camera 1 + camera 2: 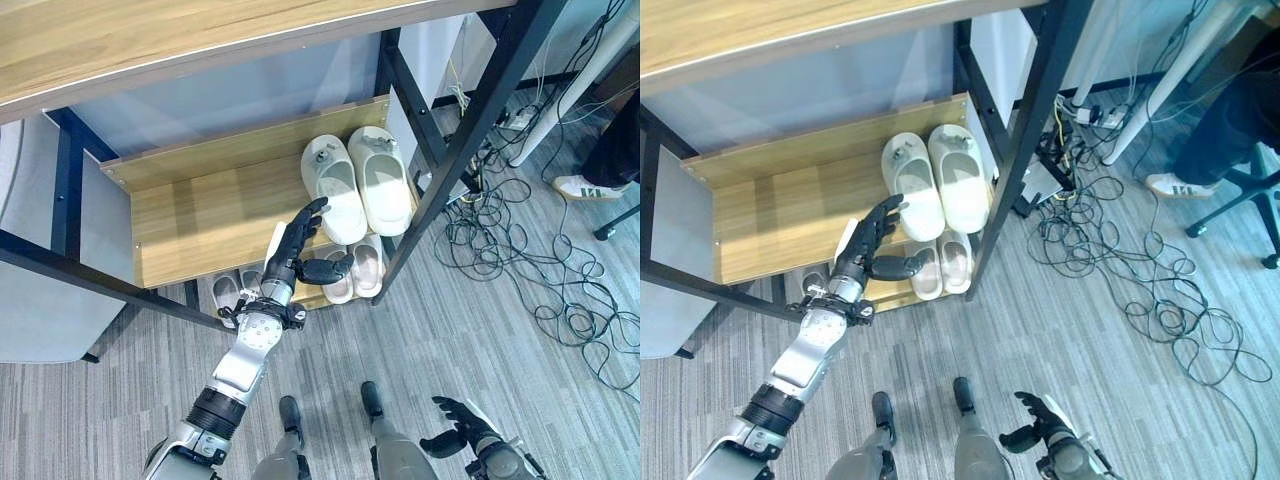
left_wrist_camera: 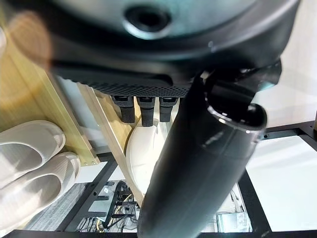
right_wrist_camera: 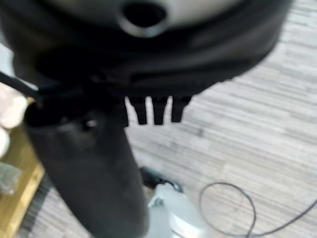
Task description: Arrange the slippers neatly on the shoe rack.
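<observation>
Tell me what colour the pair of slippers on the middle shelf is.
Cream white, both slippers alike; clearest in the left eye view.

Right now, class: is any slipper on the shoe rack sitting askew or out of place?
Nothing stands out. The cream pair sits side by side on the wooden shelf, another pair below it. The left hand hovers open beside them.

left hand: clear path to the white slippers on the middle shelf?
Probably yes. The left hand is open at the shelf front, fingers near the white slippers, nothing between; the post stands off to the right.
</observation>
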Robot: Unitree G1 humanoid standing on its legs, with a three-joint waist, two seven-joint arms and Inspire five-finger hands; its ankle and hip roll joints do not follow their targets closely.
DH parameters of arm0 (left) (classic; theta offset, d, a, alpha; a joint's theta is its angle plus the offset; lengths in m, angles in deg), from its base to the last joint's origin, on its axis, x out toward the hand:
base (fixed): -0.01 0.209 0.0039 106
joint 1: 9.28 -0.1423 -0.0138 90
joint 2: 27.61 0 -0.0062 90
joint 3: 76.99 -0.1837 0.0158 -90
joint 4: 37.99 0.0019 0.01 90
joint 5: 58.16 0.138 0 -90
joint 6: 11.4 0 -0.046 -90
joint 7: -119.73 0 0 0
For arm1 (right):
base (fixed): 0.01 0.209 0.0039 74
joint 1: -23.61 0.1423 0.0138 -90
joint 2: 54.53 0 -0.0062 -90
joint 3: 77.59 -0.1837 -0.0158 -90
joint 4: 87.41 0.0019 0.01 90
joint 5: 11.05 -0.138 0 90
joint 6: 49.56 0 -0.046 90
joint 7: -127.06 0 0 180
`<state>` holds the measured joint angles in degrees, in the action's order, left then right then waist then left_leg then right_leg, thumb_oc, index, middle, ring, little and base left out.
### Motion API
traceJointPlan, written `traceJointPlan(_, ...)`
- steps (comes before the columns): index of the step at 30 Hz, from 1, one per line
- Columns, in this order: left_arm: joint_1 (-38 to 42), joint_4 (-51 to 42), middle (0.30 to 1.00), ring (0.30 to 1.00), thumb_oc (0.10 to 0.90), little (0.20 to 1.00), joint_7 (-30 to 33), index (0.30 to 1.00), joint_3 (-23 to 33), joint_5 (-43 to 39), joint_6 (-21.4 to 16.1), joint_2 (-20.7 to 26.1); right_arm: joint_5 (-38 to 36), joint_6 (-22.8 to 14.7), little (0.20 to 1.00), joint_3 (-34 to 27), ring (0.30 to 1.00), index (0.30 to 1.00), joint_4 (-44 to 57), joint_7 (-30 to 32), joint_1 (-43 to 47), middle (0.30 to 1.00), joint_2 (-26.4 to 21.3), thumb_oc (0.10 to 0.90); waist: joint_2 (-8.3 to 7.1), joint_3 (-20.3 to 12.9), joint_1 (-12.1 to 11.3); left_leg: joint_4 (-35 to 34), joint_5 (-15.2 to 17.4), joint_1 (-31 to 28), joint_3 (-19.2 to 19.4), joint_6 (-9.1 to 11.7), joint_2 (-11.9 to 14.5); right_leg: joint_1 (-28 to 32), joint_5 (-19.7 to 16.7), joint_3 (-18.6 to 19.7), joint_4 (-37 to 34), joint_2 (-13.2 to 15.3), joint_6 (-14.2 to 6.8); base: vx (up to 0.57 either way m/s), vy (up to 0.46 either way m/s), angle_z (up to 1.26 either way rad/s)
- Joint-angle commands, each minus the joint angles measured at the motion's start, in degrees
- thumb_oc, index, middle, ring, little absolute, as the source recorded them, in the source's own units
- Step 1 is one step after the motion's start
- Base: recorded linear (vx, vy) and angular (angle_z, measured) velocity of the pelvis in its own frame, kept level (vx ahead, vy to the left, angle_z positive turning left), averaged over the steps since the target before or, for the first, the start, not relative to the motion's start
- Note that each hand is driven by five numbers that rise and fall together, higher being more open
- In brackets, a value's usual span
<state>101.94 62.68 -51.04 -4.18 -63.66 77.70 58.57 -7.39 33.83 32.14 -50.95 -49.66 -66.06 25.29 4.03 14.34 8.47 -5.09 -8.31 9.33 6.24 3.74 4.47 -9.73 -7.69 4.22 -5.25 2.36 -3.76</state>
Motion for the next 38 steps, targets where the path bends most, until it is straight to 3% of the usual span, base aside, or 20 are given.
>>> traceJointPlan(1, 4.23, -6.4, 0.9, 0.9, 0.8, 0.9, -1.04, 0.9, 2.14, 0.42, -4.78, -1.4, -1.01, -0.9, 0.9, -1.1, 0.9, 0.9, 0.42, 0.31, -2.18, 0.9, 0.51, 0.8, -2.41, -5.61, -0.57, 0.09, 3.13, 0.14, -1.01, -0.47, -2.24, -2.68, -3.56, -1.94, 0.25, -1.84, 0.77, 0.02, 0.002, 0.05)
traceJointPlan(10, -11.77, -15.35, 0.9, 0.9, 0.8, 0.9, -5.14, 0.9, 4.8, -1.31, -4.72, 1.68, -0.42, -0.45, 0.9, -4.13, 0.9, 0.9, -3.47, -0.64, -4.0, 0.9, 5.47, 0.8, -3.95, -10.67, -2.94, 0.09, 4.53, -3.6, -1.85, -0.42, -2.01, 1.39, -2.66, -4.03, 0.25, -0.91, 0.55, 0.05, 0.012, 0.07)
traceJointPlan(16, -21.32, -14.44, 0.9, 0.9, 0.8, 0.9, -7.75, 0.9, 5.45, -2.61, -4.83, 2.15, -0.46, -0.27, 0.9, -5.63, 0.9, 0.9, -7.25, -0.92, -4.2, 0.9, 7.49, 0.8, -4.73, -12.62, -4.0, 0.09, 4.88, -5.67, -2.39, -0.54, -1.99, 4.08, -2.07, -4.88, 0.25, -0.54, 0.33, 0.04, 0.051, 0.12)
traceJointPlan(20, -27.2, -7.69, 0.9, 0.9, 0.8, 0.9, -9.93, 0.9, 4.54, -0.13, -4.9, 2.32, -0.5, -0.16, 0.9, -6.96, 0.9, 0.9, -9.84, -0.8, -3.88, 0.9, 9.06, 0.8, -5.3, -13.66, -4.54, 0.09, 5.08, -6.96, -2.81, -0.58, -1.96, 5.78, -1.88, -5.71, 0.25, -0.03, 0.03, 0.04, 0.071, 0.19)
traceJointPlan(25, -30.45, 10.72, 0.9, 0.9, 0.8, 0.9, -10.39, 0.9, 4.75, 4.86, -4.99, 0.68, -2.98, 0.31, 0.9, -10.36, 0.9, 0.9, -11.67, -0.73, -4.42, 0.9, 11.44, 0.8, -5.93, -15.09, -4.78, 0.09, 5.43, -8.19, -3.77, -0.71, -2.2, 7.31, -1.78, -6.25, 0.25, 0.74, -0.57, 0.03, 0.077, 0.04)
traceJointPlan(27, -30.08, 14.72, 0.9, 0.9, 0.8, 0.9, -10.06, 0.9, 4.96, 5.45, -4.96, 0.39, -3.17, 0.34, 0.9, -10.55, 0.9, 0.9, -11.9, -0.72, -4.5, 0.9, 11.59, 0.8, -6.03, -15.22, -4.74, 0.09, 5.47, -8.28, -3.81, -0.71, -2.21, 7.42, -1.71, -6.27, 0.25, 0.79, -0.65, 0.0, 0.044, 0.0)
traceJointPlan(29, -27.81, 27.65, 0.9, 0.9, 0.8, 0.9, -8.33, 0.9, 6.07, 7.76, -4.62, 0.28, -3.24, 0.63, 0.9, -10.4, 0.9, 0.9, -13.24, -0.9, -4.08, 0.9, 12.02, 0.8, -6.23, -16.05, -4.68, 0.09, 5.68, -8.36, -3.95, -0.68, -2.26, 7.51, -1.53, -6.39, 0.25, 1.07, -0.83, 0.0, 0.069, 0.0)
traceJointPlan(34, -23.52, 41.39, 0.9, 0.9, 0.8, 0.9, -6.18, 0.9, 6.6, 9.06, -4.79, 0.06, -3.17, 0.82, 0.9, -9.58, 0.9, 0.9, -16.11, -0.61, -3.34, 0.9, 12.39, 0.8, -6.29, -16.89, -4.64, 0.09, 6.01, -8.41, -4.04, -0.76, -2.38, 7.44, -1.43, -6.21, 0.25, 1.21, -0.93, 0.0, 0.036, 0.0)
traceJointPlan(38, -21.94, 46.25, 0.9, 0.9, 0.8, 0.9, -5.53, 0.9, 6.43, 9.75, -4.93, -0.03, -3.51, 0.9, 0.9, -9.65, 0.9, 0.9, -17.39, -0.6, -3.24, 0.9, 12.47, 0.8, -6.19, -17.29, -4.62, 0.09, 6.27, -8.63, -4.08, -0.84, -2.42, 7.59, -1.3, -5.92, 0.25, 1.27, -0.9, 0.0, 0.012, 0.0)
